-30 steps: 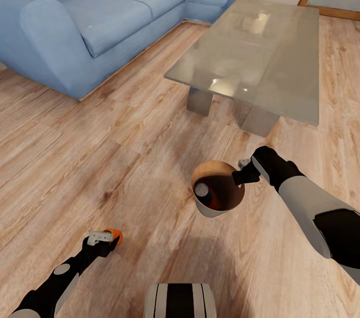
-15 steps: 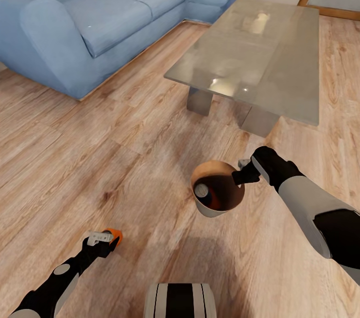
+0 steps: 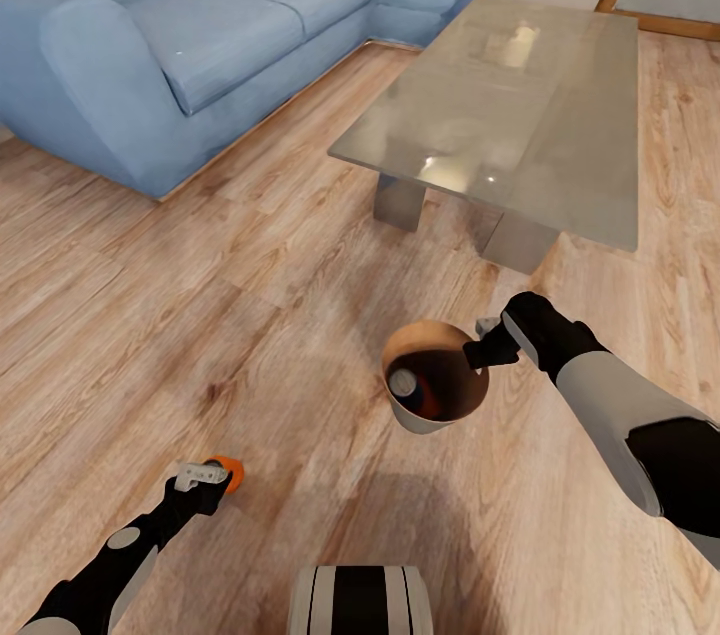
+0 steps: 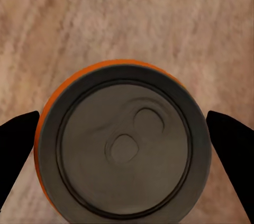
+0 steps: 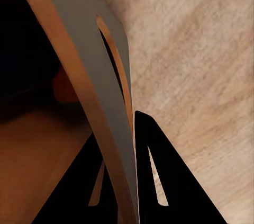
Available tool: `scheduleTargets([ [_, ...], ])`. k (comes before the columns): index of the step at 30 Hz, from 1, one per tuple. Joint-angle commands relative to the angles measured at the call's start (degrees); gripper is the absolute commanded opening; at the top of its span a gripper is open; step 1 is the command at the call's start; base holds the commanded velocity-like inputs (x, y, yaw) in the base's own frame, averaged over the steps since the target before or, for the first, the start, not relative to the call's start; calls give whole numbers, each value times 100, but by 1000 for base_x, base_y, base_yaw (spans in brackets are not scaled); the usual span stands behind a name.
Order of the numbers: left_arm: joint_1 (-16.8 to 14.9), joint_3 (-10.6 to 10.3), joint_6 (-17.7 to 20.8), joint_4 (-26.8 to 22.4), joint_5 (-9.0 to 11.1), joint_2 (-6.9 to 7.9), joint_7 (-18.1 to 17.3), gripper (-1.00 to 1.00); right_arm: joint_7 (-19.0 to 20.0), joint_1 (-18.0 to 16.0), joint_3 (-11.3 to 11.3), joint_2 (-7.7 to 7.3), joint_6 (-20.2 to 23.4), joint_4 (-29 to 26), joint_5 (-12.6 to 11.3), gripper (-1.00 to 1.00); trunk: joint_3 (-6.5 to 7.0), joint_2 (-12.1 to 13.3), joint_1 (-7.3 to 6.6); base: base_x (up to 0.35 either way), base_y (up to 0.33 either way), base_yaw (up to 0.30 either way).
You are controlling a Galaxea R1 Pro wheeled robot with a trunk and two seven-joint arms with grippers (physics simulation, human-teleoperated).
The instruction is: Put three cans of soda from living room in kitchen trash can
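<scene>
Two cans in the bin: the tash can [image 3: 436, 391] already has cans down inside, one with a grey top [image 3: 403, 380] and something orange next to it, can't make out more than that
Third can: the orange can of soda [image 3: 229, 471] is off to the left of the tash can, well apart from it, hanging low over the wood floor [image 3: 250, 315] in the left gripper [image 3: 205, 474]
Left fingers: clamped on the can, in the wrist view a dark fingertip [image 4: 18, 147] sits on each side of its lid [image 4: 124, 147]
Right fingers: right gripper [image 3: 490, 343] is pinched on the tash can's rim, one fingertip [image 5: 159, 176] outside the wall and one inside
Bin location: tash can is just beside the near end of the glass table [image 3: 520, 105], held tilted off the floor I think, so we're not in the kitchen yet
How I'd do it: swing the left arm over toward the tash can, keep the can upright, get it fully past the rim before letting go
Watch out: a rim pinch is a weak hold, so I'd drop the can in gently so the bin doesn't twist or slip
</scene>
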Motion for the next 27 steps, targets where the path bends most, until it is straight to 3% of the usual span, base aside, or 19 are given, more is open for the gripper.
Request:
scheduleTargets([
  [1,-3,-4,2,13,-25,-2,11,-100,-346,5,-95,253,0,-35,154,-100,-3,2,6,0,0,0],
  [5,-3,-4,1,13,-26,-2,11,-100,-346,6,-98,253,0,-38,154,-100,-3,2,6,0,0,0],
  [27,-3,-4,16,14,-26,-10,15,-100,-346,7,-92,291,0,-25,146,-100,485,32,-50,0,0,0],
])
